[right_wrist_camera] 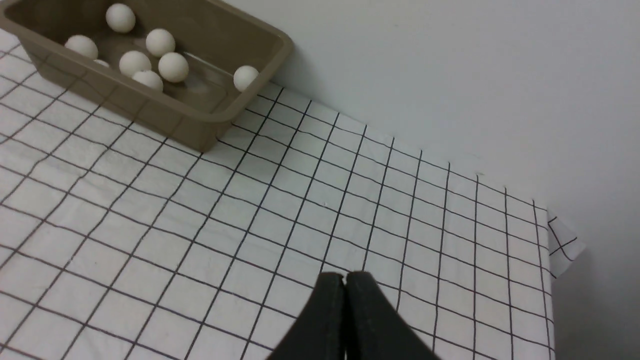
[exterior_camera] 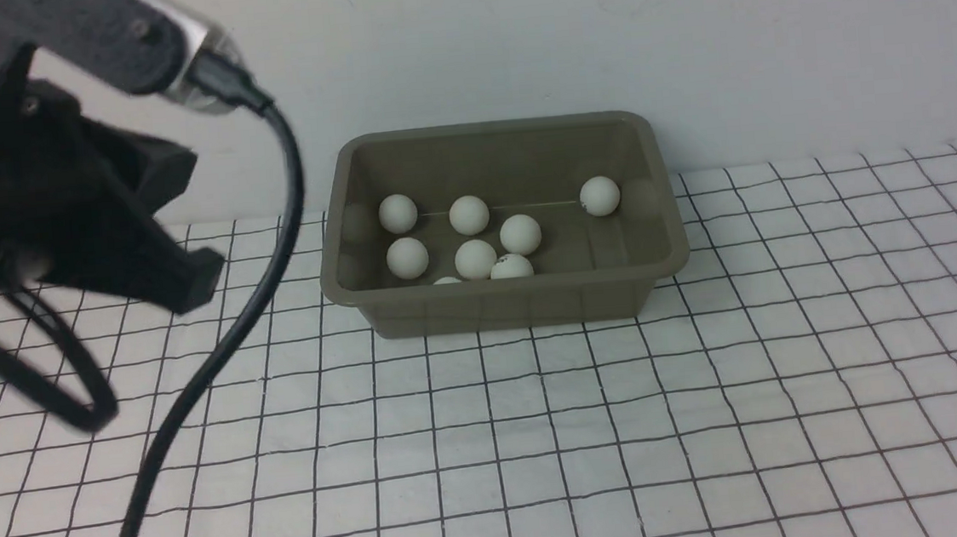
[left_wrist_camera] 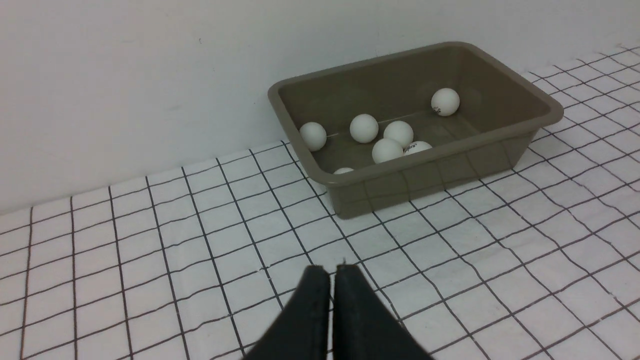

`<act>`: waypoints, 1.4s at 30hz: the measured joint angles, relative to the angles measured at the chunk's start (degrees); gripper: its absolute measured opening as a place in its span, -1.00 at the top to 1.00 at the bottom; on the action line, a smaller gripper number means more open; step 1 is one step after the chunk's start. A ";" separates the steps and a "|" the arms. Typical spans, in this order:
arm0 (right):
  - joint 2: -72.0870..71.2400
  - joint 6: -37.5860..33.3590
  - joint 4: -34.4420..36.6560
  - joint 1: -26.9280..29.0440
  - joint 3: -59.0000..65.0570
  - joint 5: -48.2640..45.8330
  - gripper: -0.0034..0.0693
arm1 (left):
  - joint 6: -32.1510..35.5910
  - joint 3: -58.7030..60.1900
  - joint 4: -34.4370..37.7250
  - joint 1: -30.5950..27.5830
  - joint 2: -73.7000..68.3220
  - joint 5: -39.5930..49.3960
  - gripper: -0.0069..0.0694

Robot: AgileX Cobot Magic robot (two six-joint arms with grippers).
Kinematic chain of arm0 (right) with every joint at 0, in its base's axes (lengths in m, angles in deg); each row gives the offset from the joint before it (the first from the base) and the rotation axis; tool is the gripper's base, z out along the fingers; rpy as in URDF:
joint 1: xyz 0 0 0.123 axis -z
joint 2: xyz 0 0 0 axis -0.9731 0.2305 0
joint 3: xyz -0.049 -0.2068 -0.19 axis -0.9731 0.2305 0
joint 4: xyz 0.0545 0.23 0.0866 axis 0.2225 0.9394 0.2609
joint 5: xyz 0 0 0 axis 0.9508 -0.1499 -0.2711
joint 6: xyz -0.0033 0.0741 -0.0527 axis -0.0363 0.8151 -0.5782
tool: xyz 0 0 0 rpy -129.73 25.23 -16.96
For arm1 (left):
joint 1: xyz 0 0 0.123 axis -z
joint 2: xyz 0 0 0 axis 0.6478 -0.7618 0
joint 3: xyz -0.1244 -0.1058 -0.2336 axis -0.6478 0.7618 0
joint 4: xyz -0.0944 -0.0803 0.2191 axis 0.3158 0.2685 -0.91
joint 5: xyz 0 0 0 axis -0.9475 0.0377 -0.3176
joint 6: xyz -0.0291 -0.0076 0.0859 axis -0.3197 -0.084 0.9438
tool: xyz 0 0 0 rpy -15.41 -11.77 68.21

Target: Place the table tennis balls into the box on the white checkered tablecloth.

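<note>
Balls (exterior_camera: 473, 243) all in box (exterior_camera: 658, 265) at cloth's (exterior_camera: 713, 421) back edge; left gripper (left_wrist_camera: 333, 271) and right gripper (right_wrist_camera: 345, 278) both closed, empty. Little risk: careless retreat could nudge box.

Lab-like test bench: gridded tablecloth (exterior_camera: 543, 434) against bare white wall (exterior_camera: 682, 30).

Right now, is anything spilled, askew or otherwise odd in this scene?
Nothing stands out. The table tennis balls all lie inside the box, which sits upright on the white checkered tablecloth; no ball shows on the cloth. The cloth is only slightly wrinkled. The left gripper and right gripper are shut and empty.
</note>
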 joint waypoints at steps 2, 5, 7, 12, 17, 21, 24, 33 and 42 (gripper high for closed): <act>0.00 0.29 0.00 0.00 0.23 0.00 0.95 | -0.44 0.61 0.00 0.00 2.82 0.07 0.83; 0.00 0.82 0.00 0.00 0.29 -0.12 0.95 | -0.80 0.67 0.00 0.00 5.25 0.01 0.83; 0.00 1.00 0.00 0.00 0.29 -0.12 0.95 | -0.79 0.67 0.00 0.00 6.44 0.01 0.83; 0.00 1.11 0.00 0.00 0.29 -0.12 0.95 | -0.81 0.67 0.00 0.00 6.69 0.01 0.83; 0.00 1.11 0.00 0.00 0.29 -0.12 0.95 | -0.81 0.67 0.00 0.00 6.69 0.01 0.83; 0.00 1.13 0.00 0.00 0.29 -0.12 0.95 | 0.27 0.67 -1.51 0.00 6.69 0.07 0.83; 0.00 1.13 0.00 0.00 0.29 -0.17 0.95 | 0.70 0.67 -1.94 -3.04 6.69 0.14 0.83; 0.00 1.13 0.00 0.00 0.29 -0.23 0.95 | 0.74 5.56 -1.68 -23.01 10.33 1.30 0.83; 0.00 1.13 0.00 0.00 0.29 -0.29 0.95 | 0.82 20.35 -1.71 -24.59 15.29 -5.94 0.83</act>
